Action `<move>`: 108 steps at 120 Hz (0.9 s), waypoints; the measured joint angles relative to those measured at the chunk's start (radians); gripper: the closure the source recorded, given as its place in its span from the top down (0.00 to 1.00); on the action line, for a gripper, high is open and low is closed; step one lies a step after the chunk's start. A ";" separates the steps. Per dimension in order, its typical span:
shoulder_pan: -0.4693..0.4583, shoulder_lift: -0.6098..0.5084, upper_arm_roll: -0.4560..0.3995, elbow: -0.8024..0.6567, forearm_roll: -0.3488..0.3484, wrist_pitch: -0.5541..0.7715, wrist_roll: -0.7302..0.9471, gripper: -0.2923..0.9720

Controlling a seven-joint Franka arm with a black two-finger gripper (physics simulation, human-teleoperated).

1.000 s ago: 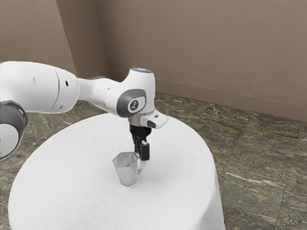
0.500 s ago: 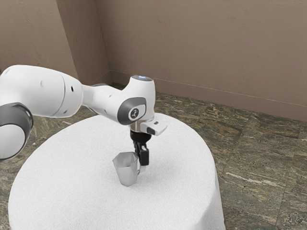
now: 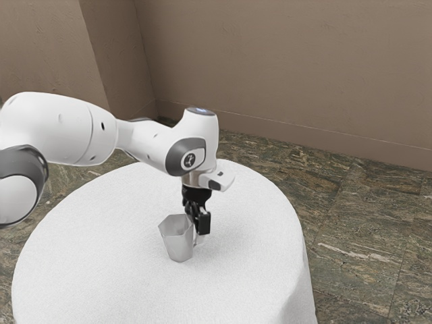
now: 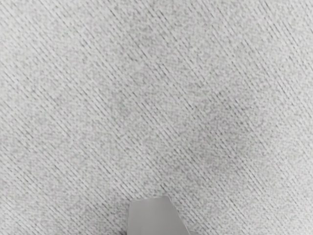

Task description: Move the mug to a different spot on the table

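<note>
A silver faceted mug (image 3: pixel 176 237) stands upright on the round white table (image 3: pixel 101 256), near its middle. Its thin handle (image 3: pixel 198 237) sticks out toward the exterior view's right. My black gripper (image 3: pixel 200 220) hangs straight down over that handle, fingers apart on either side of it and close to the mug's rim. It is open, and I see no grip on the handle. In the wrist view a blurred grey piece of the mug (image 4: pixel 154 216) sits just under my hand against the white cloth (image 4: pixel 146 98).
The table's white cloth spreads wide around the mug on every side. Its rounded edge (image 3: pixel 297 229) drops off at the exterior view's right. Beyond it lie a stone-patterned floor (image 3: pixel 364 223) and brown walls (image 3: pixel 290 61).
My hand has sunk and shifted slightly toward the exterior view's left, bringing the fingers down to the mug's handle. The mug has not moved.
</note>
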 joint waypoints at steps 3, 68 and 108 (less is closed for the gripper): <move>0.000 0.000 0.000 0.000 0.001 0.002 -0.005 0.66; 0.002 -0.003 0.001 0.005 0.017 0.020 -0.078 0.33; 0.001 -0.020 0.000 0.070 0.059 -0.015 -0.106 0.23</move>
